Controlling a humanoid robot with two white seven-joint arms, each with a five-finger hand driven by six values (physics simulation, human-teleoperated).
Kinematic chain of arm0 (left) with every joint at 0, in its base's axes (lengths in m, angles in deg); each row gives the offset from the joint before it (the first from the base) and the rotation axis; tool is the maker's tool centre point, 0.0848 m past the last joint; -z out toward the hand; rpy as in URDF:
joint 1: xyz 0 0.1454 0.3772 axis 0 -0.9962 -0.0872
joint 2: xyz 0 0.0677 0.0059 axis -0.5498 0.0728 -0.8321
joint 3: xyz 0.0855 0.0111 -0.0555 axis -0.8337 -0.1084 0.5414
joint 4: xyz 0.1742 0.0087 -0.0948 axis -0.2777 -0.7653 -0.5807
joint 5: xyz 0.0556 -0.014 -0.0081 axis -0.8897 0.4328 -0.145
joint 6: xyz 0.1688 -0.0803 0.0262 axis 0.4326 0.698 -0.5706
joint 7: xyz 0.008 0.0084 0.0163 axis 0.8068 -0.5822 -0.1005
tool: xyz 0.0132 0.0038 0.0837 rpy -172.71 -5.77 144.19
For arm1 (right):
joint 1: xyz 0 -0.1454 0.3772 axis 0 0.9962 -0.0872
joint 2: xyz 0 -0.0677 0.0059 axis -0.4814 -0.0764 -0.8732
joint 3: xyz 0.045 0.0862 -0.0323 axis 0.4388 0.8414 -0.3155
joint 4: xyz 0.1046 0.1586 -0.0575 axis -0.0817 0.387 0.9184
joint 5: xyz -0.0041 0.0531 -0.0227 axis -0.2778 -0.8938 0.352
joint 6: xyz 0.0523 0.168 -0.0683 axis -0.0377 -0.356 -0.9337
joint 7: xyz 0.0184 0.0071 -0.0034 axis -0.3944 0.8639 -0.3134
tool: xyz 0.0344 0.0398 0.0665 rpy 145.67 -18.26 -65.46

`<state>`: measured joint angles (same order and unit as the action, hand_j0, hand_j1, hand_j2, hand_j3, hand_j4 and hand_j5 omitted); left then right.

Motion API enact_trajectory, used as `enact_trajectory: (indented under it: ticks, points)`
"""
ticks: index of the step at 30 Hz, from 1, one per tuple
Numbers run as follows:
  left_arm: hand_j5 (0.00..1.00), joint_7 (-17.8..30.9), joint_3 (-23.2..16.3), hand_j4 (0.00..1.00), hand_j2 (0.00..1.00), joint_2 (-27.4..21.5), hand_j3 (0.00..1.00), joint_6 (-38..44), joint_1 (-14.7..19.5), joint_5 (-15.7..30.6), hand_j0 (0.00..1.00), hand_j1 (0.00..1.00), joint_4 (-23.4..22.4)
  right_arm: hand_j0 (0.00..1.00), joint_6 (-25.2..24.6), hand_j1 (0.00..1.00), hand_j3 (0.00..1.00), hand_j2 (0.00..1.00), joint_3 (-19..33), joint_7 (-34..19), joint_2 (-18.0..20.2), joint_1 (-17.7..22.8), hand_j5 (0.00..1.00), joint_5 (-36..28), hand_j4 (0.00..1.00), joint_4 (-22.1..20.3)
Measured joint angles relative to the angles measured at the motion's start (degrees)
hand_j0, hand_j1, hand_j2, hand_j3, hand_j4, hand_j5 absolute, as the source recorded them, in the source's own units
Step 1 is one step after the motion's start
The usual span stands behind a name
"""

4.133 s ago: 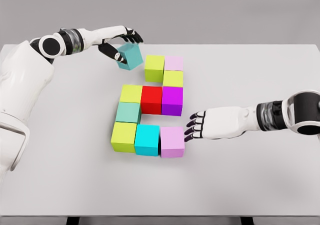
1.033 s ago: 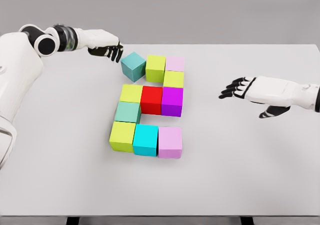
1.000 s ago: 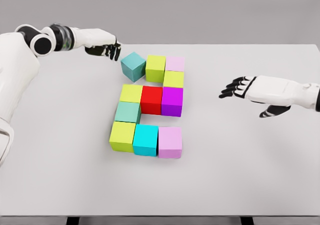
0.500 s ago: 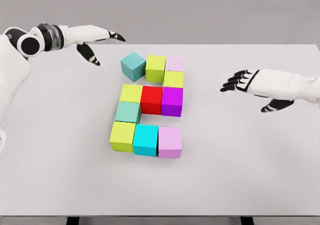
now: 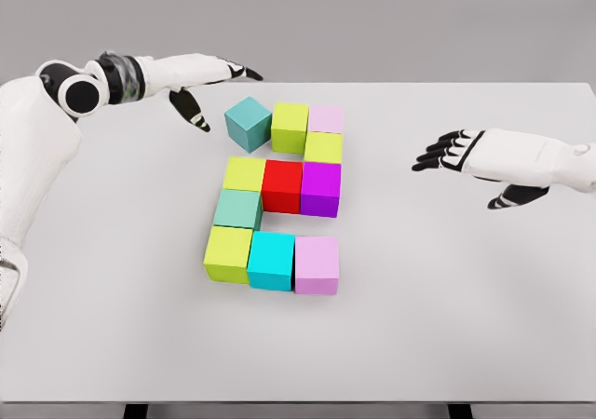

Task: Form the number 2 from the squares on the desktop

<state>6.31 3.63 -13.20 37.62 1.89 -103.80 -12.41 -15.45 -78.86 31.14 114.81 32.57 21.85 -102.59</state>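
Blocks already spell most of a 2 on your white desk (image 5: 484, 298), with the teal cube (image 5: 248, 123) lying skewed just right of your left robot hand (image 5: 207, 82), which hangs spread and empty, while your right robot hand (image 5: 466, 158) hovers splayed well right of the figure. Your next move, by the look of it, is squaring that cube against the lime cube (image 5: 289, 127). Plain grey wall behind.
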Motion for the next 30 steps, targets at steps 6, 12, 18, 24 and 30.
enact_trajectory:
  ticks: [6,12,18,24,30]
  points:
    - [1.0,-0.1,-0.2,1.0,1.0,1.8,1.0,0.0,0.0,-0.1,1.0,1.0,-0.5,1.0,0.0,1.0,1.0,1.0,0.0,0.0,0.0,-0.1,1.0,0.1,1.0,0.0]
    - [1.0,-0.2,-0.7,1.0,1.0,2.9,1.0,0.0,0.0,-0.1,1.0,1.0,-0.5,1.0,0.0,1.0,1.0,1.0,0.0,0.0,-0.1,0.1,1.0,0.1,1.0,0.0]
    - [1.0,-0.2,-0.7,1.0,1.0,3.6,1.0,0.0,0.0,-0.1,1.0,1.0,-0.7,1.0,0.0,1.0,1.0,1.0,0.0,0.0,-0.1,-0.1,1.0,0.1,1.0,0.0]
    - [1.0,-0.2,-0.5,1.0,1.0,4.6,1.0,0.0,0.0,-0.1,1.0,1.0,-0.7,1.0,0.0,1.0,1.0,1.0,0.0,0.0,-0.1,-0.2,1.0,0.1,1.0,-0.1]
    - [1.0,-0.2,-0.2,1.0,1.0,5.5,1.0,0.0,0.2,-0.1,1.0,1.0,-2.6,1.0,0.0,1.0,1.0,1.0,0.0,0.0,-0.1,-0.2,1.0,0.1,1.0,-0.1]
